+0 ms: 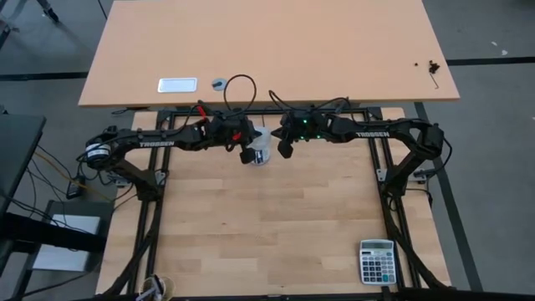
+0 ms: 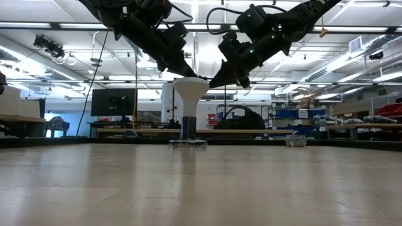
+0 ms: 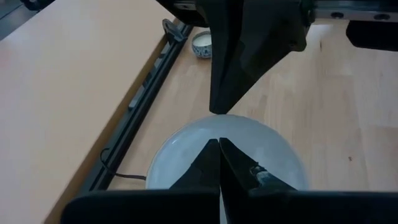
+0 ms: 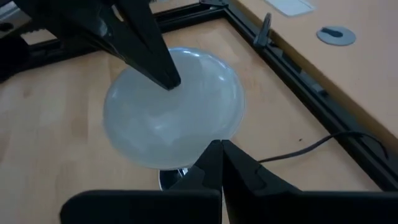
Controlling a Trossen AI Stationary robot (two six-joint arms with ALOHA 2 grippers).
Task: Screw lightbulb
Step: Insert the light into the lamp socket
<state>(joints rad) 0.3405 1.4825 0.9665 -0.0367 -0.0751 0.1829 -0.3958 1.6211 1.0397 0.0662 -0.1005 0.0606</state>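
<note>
Wooden table (image 1: pixel 251 217) | lightbulb (image 2: pixel 190 88) upright; left claw (image 2: pixel 188 72), right claw (image 2: pixel 213 83) closed at head

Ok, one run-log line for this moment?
white funnel-shaped lightbulb: upright on socket | left gripper: shut, tip at bulb head | right gripper: shut, tip at bulb head

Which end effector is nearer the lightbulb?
Neither clearly. The shut left end effector and shut right end effector both meet the lightbulb head from opposite sides.
</note>
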